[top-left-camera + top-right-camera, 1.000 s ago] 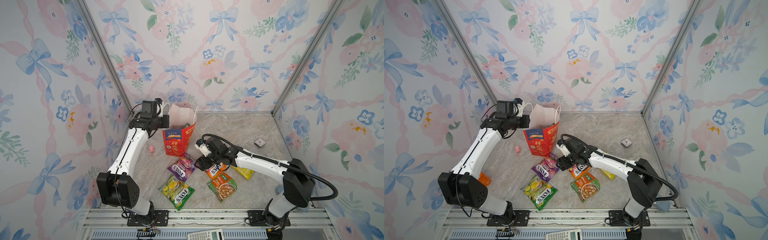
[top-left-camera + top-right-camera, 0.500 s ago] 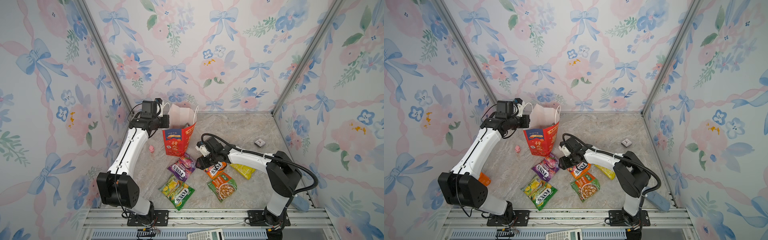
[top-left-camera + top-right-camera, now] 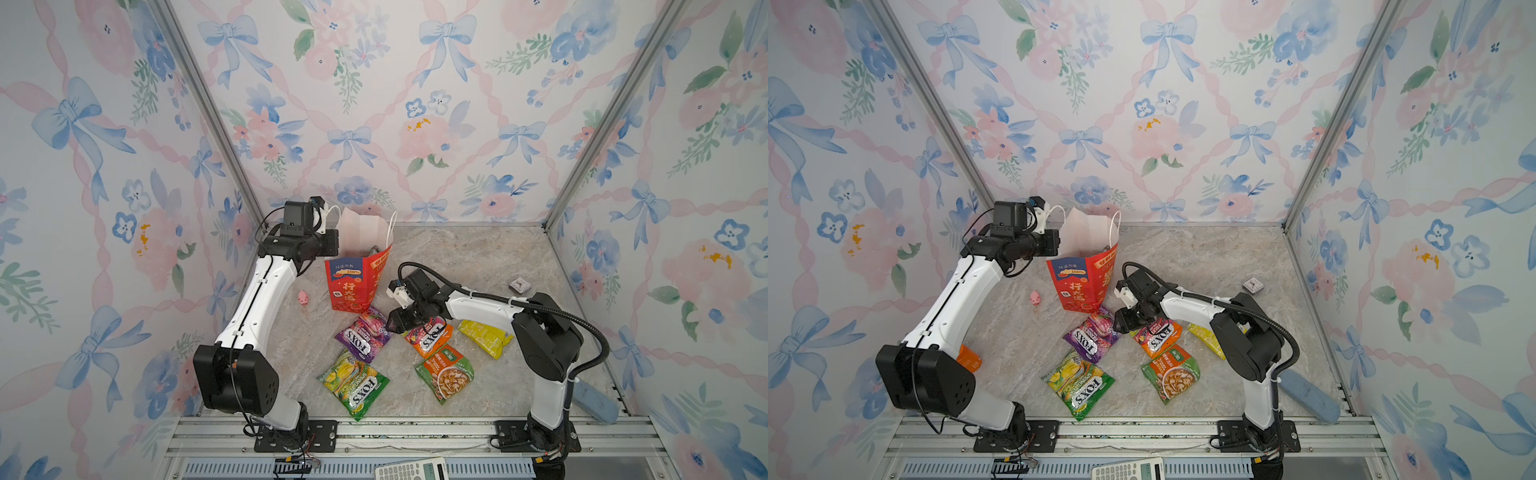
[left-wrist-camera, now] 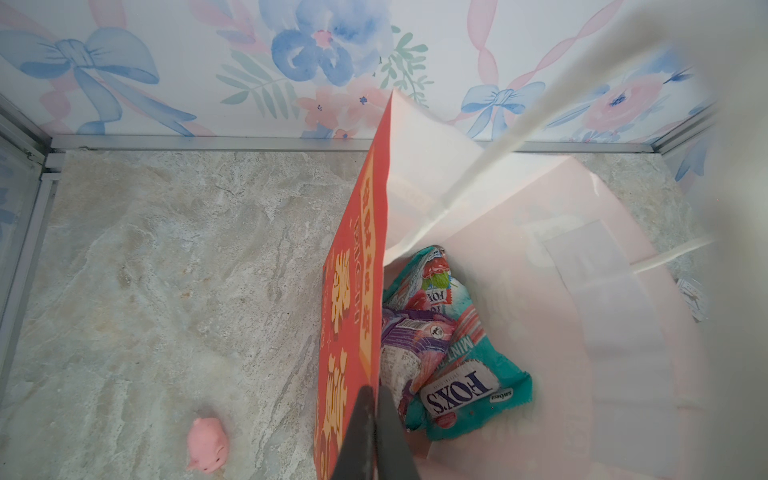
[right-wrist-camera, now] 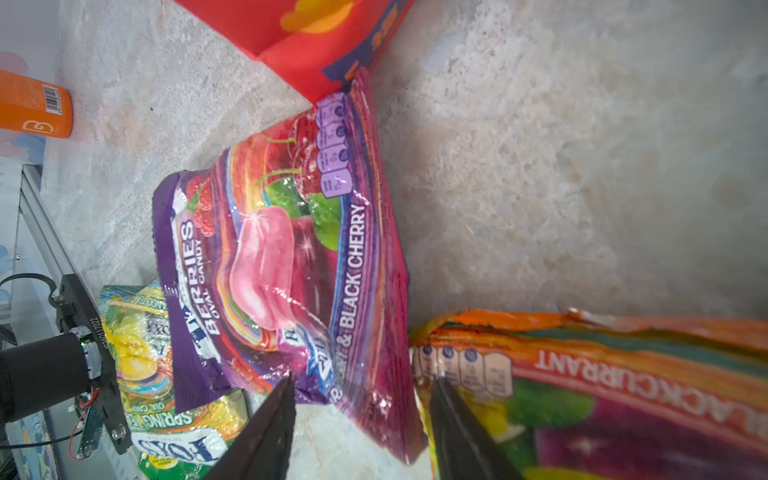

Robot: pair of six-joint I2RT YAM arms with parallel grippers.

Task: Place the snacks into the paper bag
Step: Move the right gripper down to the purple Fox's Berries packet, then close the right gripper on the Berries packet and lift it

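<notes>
The left tool (image 4: 371, 392) is clenched on the upper edge of one red wall of the tall red paper bag with yellow characters and white cord handles (image 3: 353, 286). That grip, I judge, steadies the bag upright on the marbled grey counter (image 3: 478, 257) and spreads its mouth so packets can drop in. The left wrist view looks down into the white lining, where 2 snacks already lie at the bottom: a glossy teal FOX'S mint packet (image 4: 469, 386) and a crumpled purple packet (image 4: 407, 345) partly under it.

The right tool (image 5: 361, 378) sits low over the counter just in front of the bag, its jaws apart and straddling one end of the glossy purple FOX'S berries packet (image 3: 365, 334). Whether the pads already touch the plastic I cannot tell; nothing is lifted. This packet lies flat with its far end touching the foot of the bag, so it is likely chosen as the nearest one.

Another 4 snacks wait on the counter: the orange FOX'S packet (image 3: 430, 336) just beside the right tool, the yellow-green FOX'S packet (image 3: 357, 386), the green-and-orange packet (image 3: 444, 372) and the yellow packet (image 3: 484, 337). All look slick, thin and floppy.
</notes>
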